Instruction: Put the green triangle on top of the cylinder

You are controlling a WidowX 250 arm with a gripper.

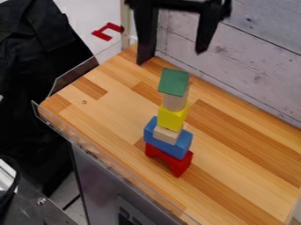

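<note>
Placing seemingly done; retreat being called for
The triangle (173, 82) is being borne by the cylinder (175, 103); above it, the gripper (171, 57) is being held wide, its 2 fingers empty; a careful lift away, without nudging, is likely being needed.

The triangle (174, 82) is green, the cube (172, 117) yellow, the cylinder (175, 102) seemingly pale tan.

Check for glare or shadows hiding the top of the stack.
Camera view: soft light, no harsh shadow across the green triangle block or the pale wooden cylinder; thin highlights on the clear plastic edging, away from both; black jaws stand out against the pale plank wall.
</note>
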